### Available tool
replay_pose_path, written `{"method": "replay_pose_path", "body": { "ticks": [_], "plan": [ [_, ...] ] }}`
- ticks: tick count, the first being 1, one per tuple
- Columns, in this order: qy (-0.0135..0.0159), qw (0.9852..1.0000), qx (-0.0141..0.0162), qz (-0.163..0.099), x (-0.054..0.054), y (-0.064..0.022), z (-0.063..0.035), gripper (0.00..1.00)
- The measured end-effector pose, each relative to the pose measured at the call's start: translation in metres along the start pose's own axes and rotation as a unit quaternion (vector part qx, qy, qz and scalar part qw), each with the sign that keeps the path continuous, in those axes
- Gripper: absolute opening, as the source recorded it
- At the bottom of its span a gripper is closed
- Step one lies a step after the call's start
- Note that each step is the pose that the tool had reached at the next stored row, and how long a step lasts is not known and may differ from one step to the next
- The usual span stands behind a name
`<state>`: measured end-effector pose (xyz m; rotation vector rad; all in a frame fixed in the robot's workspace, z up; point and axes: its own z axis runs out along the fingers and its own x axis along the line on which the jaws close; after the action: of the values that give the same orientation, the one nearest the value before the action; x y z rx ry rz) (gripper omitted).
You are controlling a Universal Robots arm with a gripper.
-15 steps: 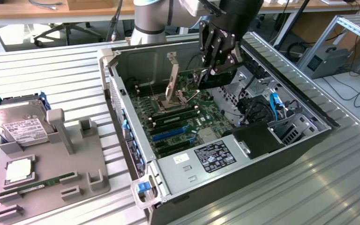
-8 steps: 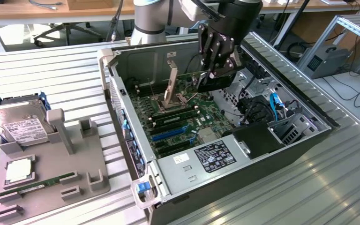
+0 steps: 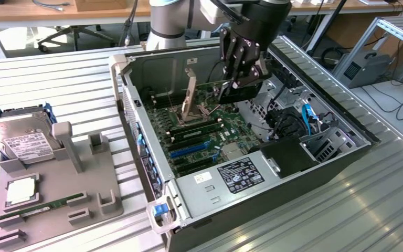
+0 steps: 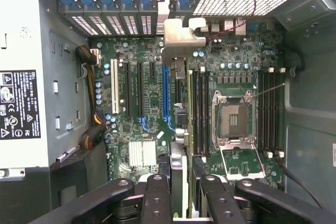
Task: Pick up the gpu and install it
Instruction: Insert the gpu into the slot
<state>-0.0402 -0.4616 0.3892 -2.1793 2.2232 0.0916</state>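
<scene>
The gpu (image 3: 189,93) hangs edge-down inside the open computer case (image 3: 341,113), just above the motherboard (image 3: 209,126). Its beige metal bracket points toward the case's rear wall. My gripper (image 3: 241,83) is shut on the card's dark board at the end away from the bracket. In the wrist view the gpu (image 4: 181,38) appears edge-on, running from between my gripper (image 4: 181,184) fingers to the bracket near the rear slot covers. It lies alongside the blue expansion slot (image 4: 165,93), between that slot and the memory slots.
A power supply (image 3: 236,176) fills the case's near end, with cables and a drive cage at the exterior view's right. The open processor socket (image 4: 233,119) sits beside the card. Outside the case, a grey fixture (image 3: 54,194) holds a hard drive (image 3: 19,139) and a RAM stick (image 3: 40,207).
</scene>
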Motion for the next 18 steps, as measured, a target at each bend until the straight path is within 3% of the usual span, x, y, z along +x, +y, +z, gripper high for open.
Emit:
{"method": "replay_pose_path", "body": {
  "ticks": [18],
  "plan": [
    [0.0000,1.0000,0.0000,0.000,0.0002,0.0060,0.0012,0.27]
  ]
}}
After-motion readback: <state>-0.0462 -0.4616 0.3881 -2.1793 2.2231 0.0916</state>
